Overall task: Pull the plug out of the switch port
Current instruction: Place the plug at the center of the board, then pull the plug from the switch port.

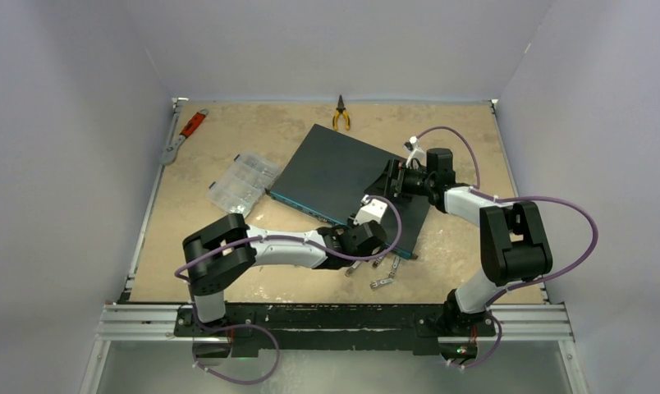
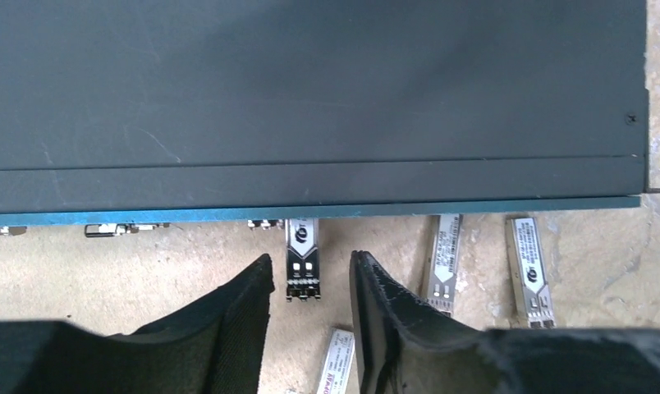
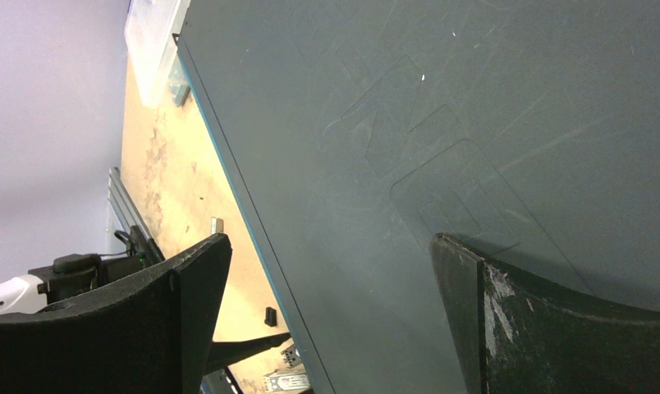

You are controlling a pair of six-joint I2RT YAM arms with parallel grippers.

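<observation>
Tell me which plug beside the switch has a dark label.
The plug between the left hand's fingertips; the three others, lower or rightward, carry white labels.

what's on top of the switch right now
The right gripper, jaws wide open, hangs over the right side of the switch. No loose object lies on the dark top that shows. The patch beneath the gripper is covered, and whether its fingers touch the metal is unclear.

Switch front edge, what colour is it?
The edge is blue, below a dark teal top; best in left wrist view.
</observation>
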